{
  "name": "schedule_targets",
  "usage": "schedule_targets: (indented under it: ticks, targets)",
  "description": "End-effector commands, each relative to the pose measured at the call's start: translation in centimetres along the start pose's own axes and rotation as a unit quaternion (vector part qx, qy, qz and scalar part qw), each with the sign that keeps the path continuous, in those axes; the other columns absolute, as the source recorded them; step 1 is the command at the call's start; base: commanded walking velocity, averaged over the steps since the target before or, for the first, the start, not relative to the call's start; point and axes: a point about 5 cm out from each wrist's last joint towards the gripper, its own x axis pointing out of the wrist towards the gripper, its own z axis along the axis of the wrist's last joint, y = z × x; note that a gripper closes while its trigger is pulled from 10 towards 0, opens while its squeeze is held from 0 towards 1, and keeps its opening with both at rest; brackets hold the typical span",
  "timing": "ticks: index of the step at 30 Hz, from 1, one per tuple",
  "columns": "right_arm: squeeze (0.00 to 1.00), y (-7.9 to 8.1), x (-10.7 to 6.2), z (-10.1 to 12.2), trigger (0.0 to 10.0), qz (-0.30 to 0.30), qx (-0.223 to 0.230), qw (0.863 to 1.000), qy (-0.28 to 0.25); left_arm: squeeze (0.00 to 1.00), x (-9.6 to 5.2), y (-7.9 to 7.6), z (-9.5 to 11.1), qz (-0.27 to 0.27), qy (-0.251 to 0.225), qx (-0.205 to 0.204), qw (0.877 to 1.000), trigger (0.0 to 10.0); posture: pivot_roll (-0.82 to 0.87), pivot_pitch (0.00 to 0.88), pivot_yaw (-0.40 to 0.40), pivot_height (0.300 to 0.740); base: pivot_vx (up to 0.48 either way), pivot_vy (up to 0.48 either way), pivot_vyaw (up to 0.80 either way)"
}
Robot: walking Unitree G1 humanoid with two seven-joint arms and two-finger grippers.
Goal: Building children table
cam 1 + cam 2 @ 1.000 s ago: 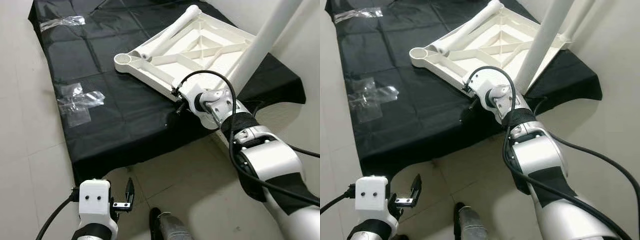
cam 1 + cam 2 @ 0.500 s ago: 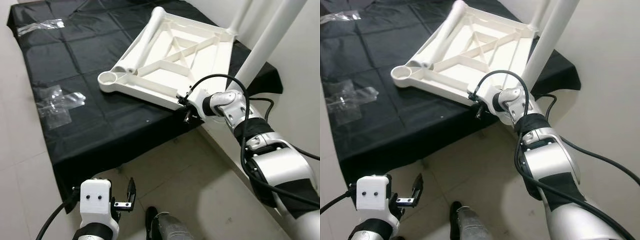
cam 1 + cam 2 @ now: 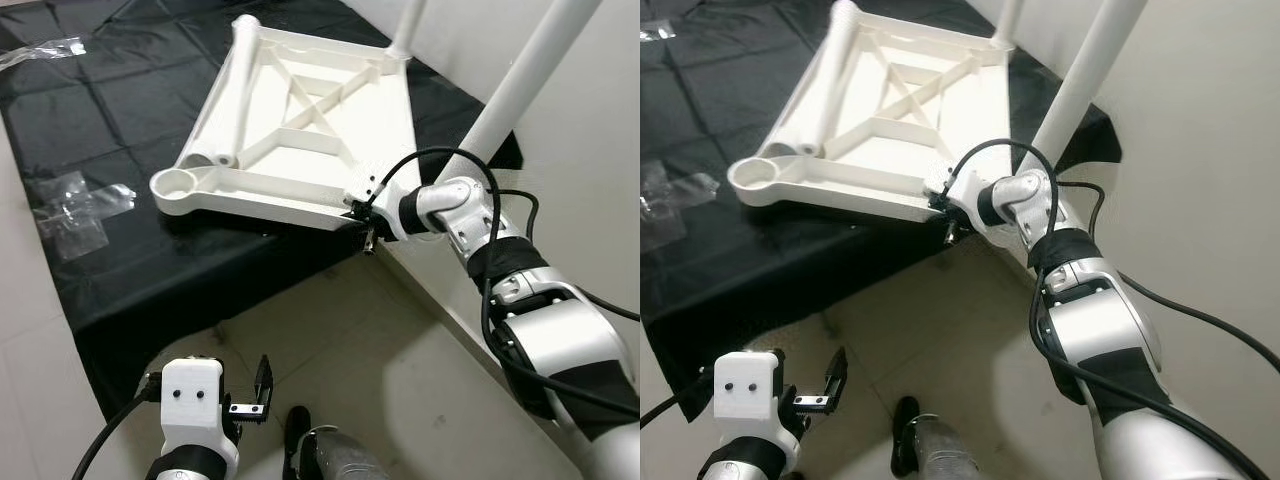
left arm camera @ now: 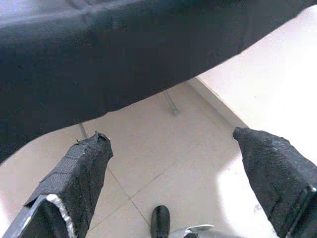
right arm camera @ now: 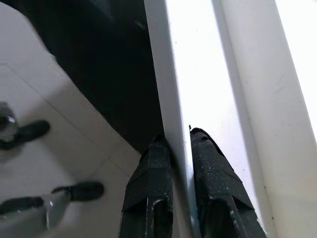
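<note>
The white plastic ribbed tabletop (image 3: 300, 130) is lying upside down on the black cloth-covered table (image 3: 120, 120), two white round legs (image 3: 520, 90) already standing up, and I am pinching its near rim with my right gripper (image 5: 179, 148), fingers clamped on the thin edge. I should be turning it slowly and keeping the grip square so the rim is not slipping out, I judge, while my left gripper (image 4: 173, 163) is hanging idle over the tiled floor (image 3: 380, 340), fingers spread apart.

Silver arms, black cables and bands; white left wrist box (image 3: 191, 402), seemingly two screws.
</note>
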Motion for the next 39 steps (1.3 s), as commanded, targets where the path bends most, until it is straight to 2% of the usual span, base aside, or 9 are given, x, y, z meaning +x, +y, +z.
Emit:
schedule_targets:
  ticks: [1,6,14,15,20,23,24,34,39]
  targets:
    - [0.0,2.5,1.5,2.0,10.0,0.185,-0.019,0.979,-0.087,0.0,-0.1,-3.2,-0.6,-0.053,0.016,-0.04,0.998,10.0,-0.02,0.277,-0.121,0.74,0.0,0.0,0.0]
    - [0.0,2.4,1.6,2.6,10.0,0.184,-0.037,0.977,-0.099,0.0,-0.1,-3.2,-0.7,-0.054,0.017,-0.04,0.998,10.0,-0.02,0.272,-0.123,0.74,0.0,0.0,0.0]
    - [0.0,1.6,4.3,3.5,10.0,0.018,-0.098,0.995,-0.015,0.0,-0.3,-3.2,-0.7,-0.052,0.016,-0.041,0.998,10.0,-0.03,0.272,-0.12,0.74,0.0,0.0,0.0]
    - [1.0,1.2,5.1,3.8,10.0,-0.035,-0.089,0.995,0.023,0.0,-0.3,-3.1,-0.7,-0.053,0.017,-0.04,0.998,10.0,-0.04,0.272,-0.112,0.74,0.0,0.0,0.0]
    - [1.0,-0.3,6.4,7.2,10.0,-0.214,0.004,0.977,0.002,0.0,-0.1,-3.2,-0.6,-0.053,0.014,-0.041,0.998,10.0,-0.03,0.269,-0.133,0.74,0.0,0.0,0.0]
    - [1.0,-0.7,6.3,8.0,10.0,-0.252,0.027,0.967,-0.02,0.0,-0.1,-3.3,-0.6,-0.052,0.014,-0.041,0.998,10.0,-0.03,0.269,-0.133,0.74,0.0,0.0,0.0]
    - [0.0,-1.0,6.1,8.9,10.0,-0.271,0.031,0.961,-0.039,0.0,-0.1,-3.3,-0.6,-0.05,0.013,-0.042,0.998,10.0,-0.03,0.272,-0.148,0.74,0.0,0.0,0.0]
    - [0.0,-0.8,6.3,10.2,10.0,-0.259,0.039,0.961,-0.093,0.0,0.1,-3.6,-0.6,-0.046,0.01,-0.05,0.998,10.0,-0.03,0.274,-0.158,0.74,0.0,0.0,0.0]
    - [0.0,-1.0,5.8,10.3,10.0,-0.242,0.113,0.95,-0.159,0.0,0.2,-3.6,-0.7,-0.048,0.011,-0.05,0.998,10.0,-0.04,0.276,-0.15,0.74,0.0,0.0,0.0]
